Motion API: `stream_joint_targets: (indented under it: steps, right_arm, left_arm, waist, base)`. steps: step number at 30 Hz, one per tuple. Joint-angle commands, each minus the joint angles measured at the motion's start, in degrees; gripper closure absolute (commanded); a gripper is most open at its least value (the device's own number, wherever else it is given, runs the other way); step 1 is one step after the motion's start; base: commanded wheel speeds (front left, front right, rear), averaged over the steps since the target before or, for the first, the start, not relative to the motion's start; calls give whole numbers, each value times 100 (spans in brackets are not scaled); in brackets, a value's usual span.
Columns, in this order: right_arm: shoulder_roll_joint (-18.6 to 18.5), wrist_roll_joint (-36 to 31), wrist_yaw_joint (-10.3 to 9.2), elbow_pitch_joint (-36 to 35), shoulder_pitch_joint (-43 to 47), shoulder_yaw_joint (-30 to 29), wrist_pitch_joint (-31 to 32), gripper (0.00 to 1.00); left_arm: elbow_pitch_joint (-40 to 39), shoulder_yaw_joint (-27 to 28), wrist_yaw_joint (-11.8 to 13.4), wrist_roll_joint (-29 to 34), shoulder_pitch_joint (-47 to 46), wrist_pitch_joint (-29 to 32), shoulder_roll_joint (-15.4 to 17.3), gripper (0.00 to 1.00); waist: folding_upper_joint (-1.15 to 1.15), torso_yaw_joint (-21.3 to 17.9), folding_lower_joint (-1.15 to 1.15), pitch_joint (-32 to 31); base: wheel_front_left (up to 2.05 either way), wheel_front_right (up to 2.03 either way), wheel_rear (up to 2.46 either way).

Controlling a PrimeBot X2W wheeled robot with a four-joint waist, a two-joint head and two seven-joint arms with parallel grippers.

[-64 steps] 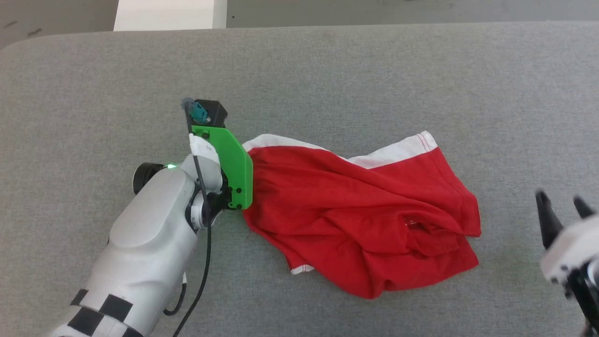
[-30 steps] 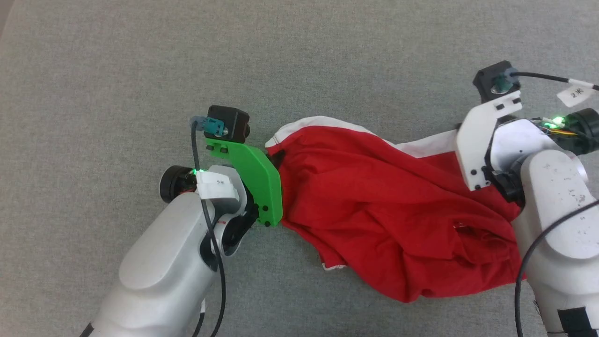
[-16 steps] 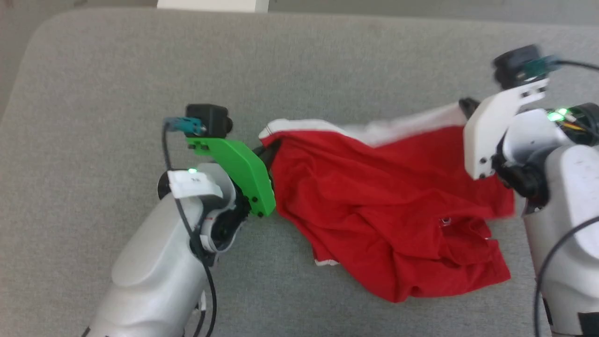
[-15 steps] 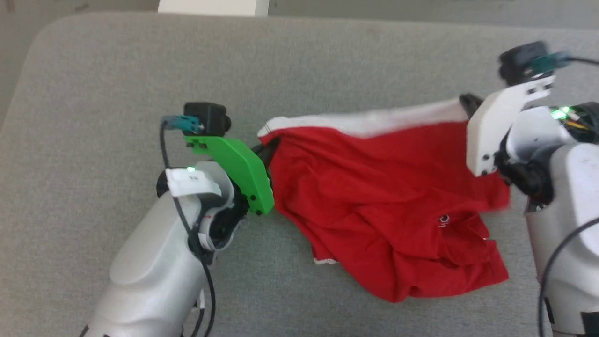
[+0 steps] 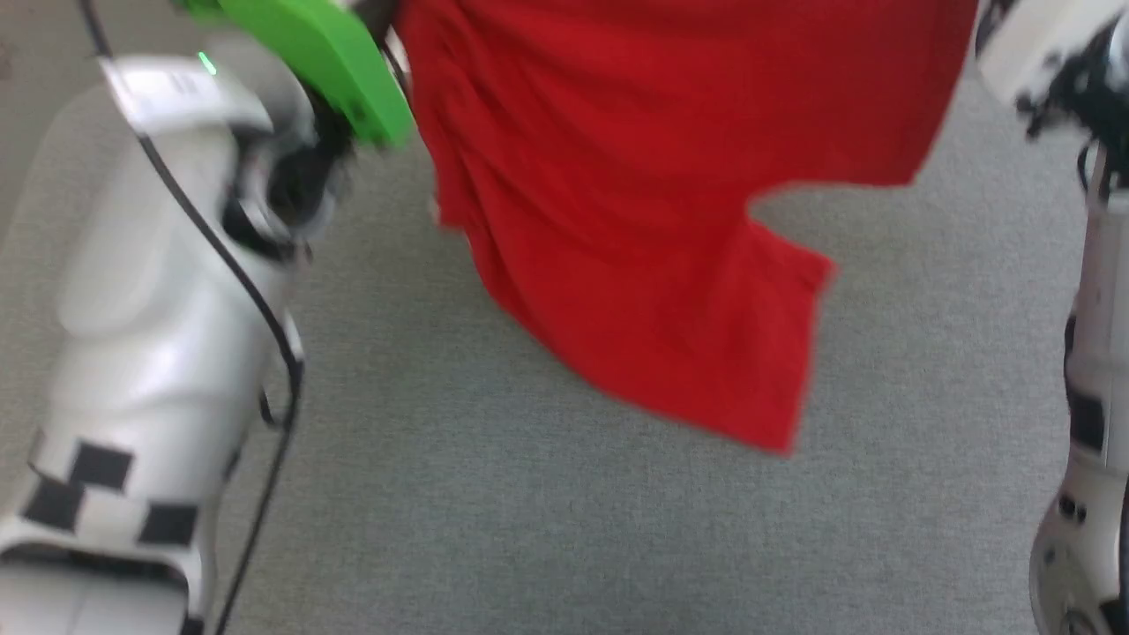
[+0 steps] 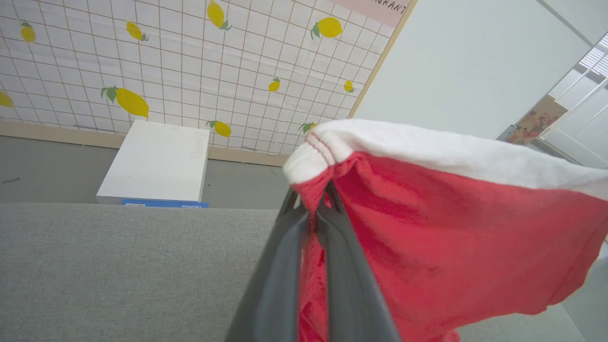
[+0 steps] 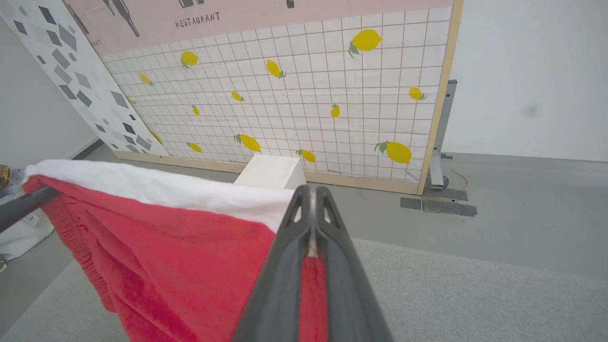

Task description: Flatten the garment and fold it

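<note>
Left wrist view has the left gripper with its two dark fingers pressed together on the garment. They pinch the red cloth just under the end of its white band. Beyond it lie the grey table, a white box on the floor and a lemon-patterned wall.

In the head view the left arm and its green bracket stand at the left. The garment hangs in the middle as one red sheet above the table, and the right arm stands at the right edge.

Right wrist view shows the right gripper closed tight on the other end of the white band. The band runs off to the left, fairly taut, towards a dark finger at that view's edge.

As I judge it, the flattening is partly done. The garment is held up by both ends of one banded edge and spread between the arms, with most of the crumpling shaken out. It has not yet been laid flat on the table, and no fold has been made, so the laying down, the smoothing and all the folding are left.

Several things are hard to read:
- The head view is blurred, and its top edge cuts off the upper part of the garment.
- I cannot tell whether the lowest corner of the cloth touches the table or hangs just clear.
- The far side of the cloth is hidden, so I cannot tell whether one layer or two is pinched, or whether creases remain.
</note>
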Motion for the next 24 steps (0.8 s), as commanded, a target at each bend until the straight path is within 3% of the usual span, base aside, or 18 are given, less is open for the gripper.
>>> stream_joint_targets:
  steps: [1,6,15,24]
  right_arm:
    - [47,-68,-8,94,-237,2,-34,100]
    - [227,-309,-8,576,-1238,-67,-301,100]
    - [370,-978,-8,1492,-2831,-267,-1543,100]
    - [384,-737,-8,2176,-3284,26,-2432,100]
  left_arm:
    - [109,113,51,-30,-273,-97,-27,100]
    - [638,230,112,290,-1290,-424,86,100]
    - [1341,365,69,743,-2770,-1481,53,100]
    - [1989,417,-378,706,-3012,-2261,-57,100]
  waist:
    - [0,-118,0,196]
    - [0,-299,0,599]
    - [0,-481,0,1274]
    - [0,-449,0,1571]
  base:
    - [0,0,0]
    - [0,0,0]
    - [0,0,0]
    - [0,0,0]
